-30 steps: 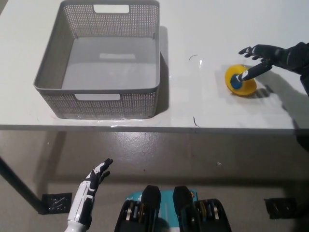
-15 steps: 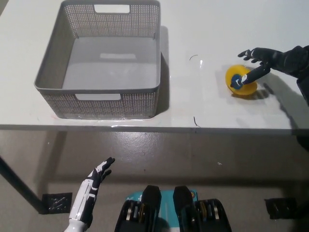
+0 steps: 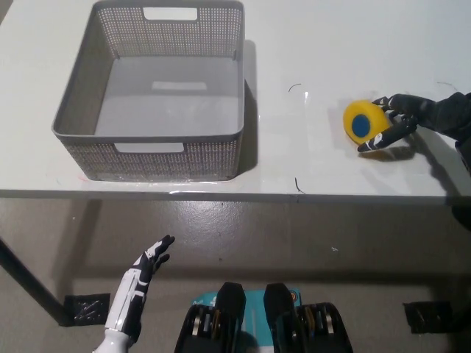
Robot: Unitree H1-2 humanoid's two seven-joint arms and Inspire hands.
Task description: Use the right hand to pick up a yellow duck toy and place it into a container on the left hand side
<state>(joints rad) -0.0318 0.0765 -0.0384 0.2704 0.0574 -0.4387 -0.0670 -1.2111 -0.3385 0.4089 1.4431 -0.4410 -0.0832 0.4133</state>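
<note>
The yellow duck toy [image 3: 362,123], round with a blue disc facing up, sits on the white table [image 3: 309,51] at the right. My black right hand [image 3: 401,121] wraps around its right side, fingers curled above and below it, touching it. The grey mesh basket [image 3: 81,88] stands empty at the table's left. My white left hand [image 3: 140,283] hangs below the table's front edge at the lower left, fingers apart, holding nothing.
The table's front edge [image 3: 235,194] runs across the middle of the view, with grey floor beneath. Bare tabletop lies between the basket and the duck. A small dark mark [image 3: 297,185] sits near the front edge.
The right hand has dropped its fingers from over the duck to around its right side and closed on it. The thumb has moved off the duck, so its blue disc shows fully. The left hand barely shifted.
</note>
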